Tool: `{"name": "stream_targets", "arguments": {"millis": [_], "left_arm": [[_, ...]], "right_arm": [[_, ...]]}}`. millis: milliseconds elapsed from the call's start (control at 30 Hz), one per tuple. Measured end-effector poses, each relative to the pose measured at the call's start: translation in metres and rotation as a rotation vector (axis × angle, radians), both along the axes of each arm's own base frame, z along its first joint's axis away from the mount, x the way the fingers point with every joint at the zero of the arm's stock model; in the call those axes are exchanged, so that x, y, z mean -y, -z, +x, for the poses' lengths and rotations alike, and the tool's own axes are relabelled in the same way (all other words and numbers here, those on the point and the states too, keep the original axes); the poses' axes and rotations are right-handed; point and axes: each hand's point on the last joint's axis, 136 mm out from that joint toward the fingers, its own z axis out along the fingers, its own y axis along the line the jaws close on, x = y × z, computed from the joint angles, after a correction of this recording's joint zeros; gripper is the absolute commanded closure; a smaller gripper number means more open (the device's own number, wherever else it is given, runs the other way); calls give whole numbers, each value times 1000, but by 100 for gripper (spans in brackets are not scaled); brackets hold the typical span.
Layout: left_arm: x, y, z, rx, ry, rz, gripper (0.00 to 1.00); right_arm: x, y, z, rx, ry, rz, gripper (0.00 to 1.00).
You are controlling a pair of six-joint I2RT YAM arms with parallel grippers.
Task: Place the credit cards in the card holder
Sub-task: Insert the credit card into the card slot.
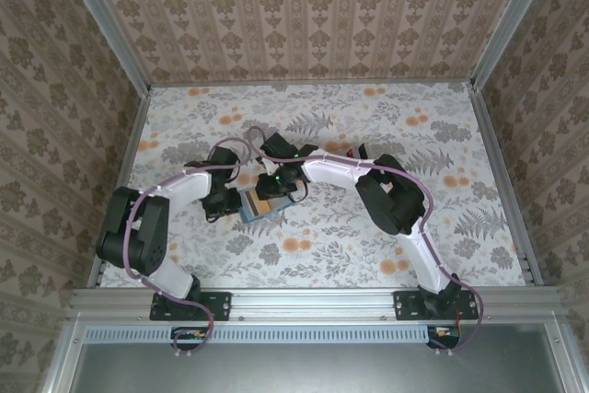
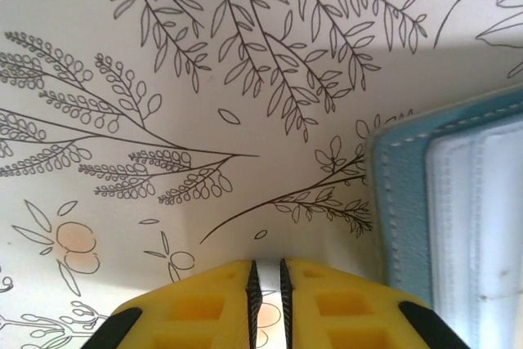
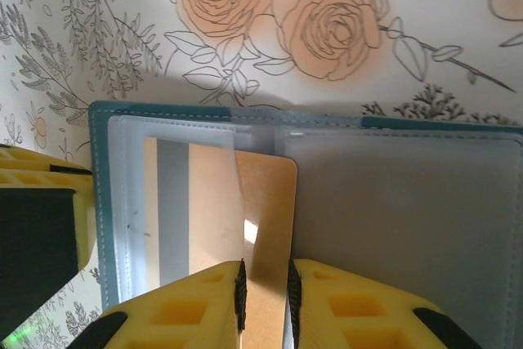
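**Top external view.** Both arms bend inward over the floral table [image 1: 386,126] and meet near its centre. The card holder [image 1: 256,214] lies open and flat there. The left gripper [image 1: 228,202] is at its left edge and the right gripper [image 1: 275,192] is above it.

**Left wrist view.** The left gripper [image 2: 267,284] has its yellow fingers [image 2: 196,308] drawn together to a narrow slit, with nothing seen between them. It is low over the patterned cloth. The teal stitched border of the card holder [image 2: 400,226] is just to the right of the fingers, with a clear plastic sleeve [image 2: 482,218] inside it.

**Right wrist view.** The card holder [image 3: 102,194] is spread open, its clear sleeves facing up. The right gripper [image 3: 265,292] has its fingers a little apart over a tan credit card [image 3: 270,218] that has a grey stripe along one side. The striped part of the card is under the left sleeve [image 3: 127,202]. The rest lies bare across the fold, overlapping the right sleeve [image 3: 409,218]. The left gripper [image 3: 37,226], yellow and black, is just beside the holder's left border; whether it touches the holder cannot be told.
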Motion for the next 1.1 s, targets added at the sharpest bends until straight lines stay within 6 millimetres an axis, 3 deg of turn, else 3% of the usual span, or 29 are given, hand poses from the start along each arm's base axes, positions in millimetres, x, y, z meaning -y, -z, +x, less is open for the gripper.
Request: {"name": "stream_targets", "arguments": {"millis": [667, 767, 867, 1100], "left_arm": [[0, 0, -1, -14, 4, 9, 83], [0, -2, -1, -7, 4, 7, 83], [0, -5, 0, 9, 4, 2, 83], [15, -18, 13, 77, 25, -84, 81]], "right_arm": [[-25, -10, -8, -15, -64, 112, 70], [-26, -11, -5, -5, -64, 119, 59], [-22, -9, -2, 2, -63, 114, 53], [7, -22, 0, 18, -21, 96, 53]]}}
